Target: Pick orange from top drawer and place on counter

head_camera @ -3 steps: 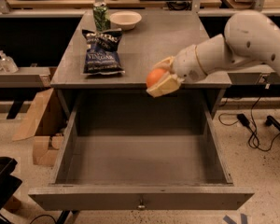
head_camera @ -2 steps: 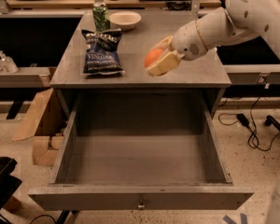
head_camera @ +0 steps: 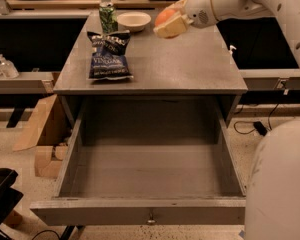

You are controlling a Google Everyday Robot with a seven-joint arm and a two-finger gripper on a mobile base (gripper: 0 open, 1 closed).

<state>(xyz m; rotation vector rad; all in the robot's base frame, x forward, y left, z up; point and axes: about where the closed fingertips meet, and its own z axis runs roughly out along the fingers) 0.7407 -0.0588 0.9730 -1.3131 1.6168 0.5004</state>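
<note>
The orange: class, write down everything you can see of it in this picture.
The orange is small, round, smooth and evenly bright orange. The gripper clamps it between cream fingers, which cover its right and lower sides. It hangs above the back of the grey counter, just right of the white bowl, seemingly touching nothing but the fingers.

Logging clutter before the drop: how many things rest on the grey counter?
3: chip bag front left, green can back left, white bowl right of the can. The orange is held in the gripper above the back of the counter, not resting.
</note>
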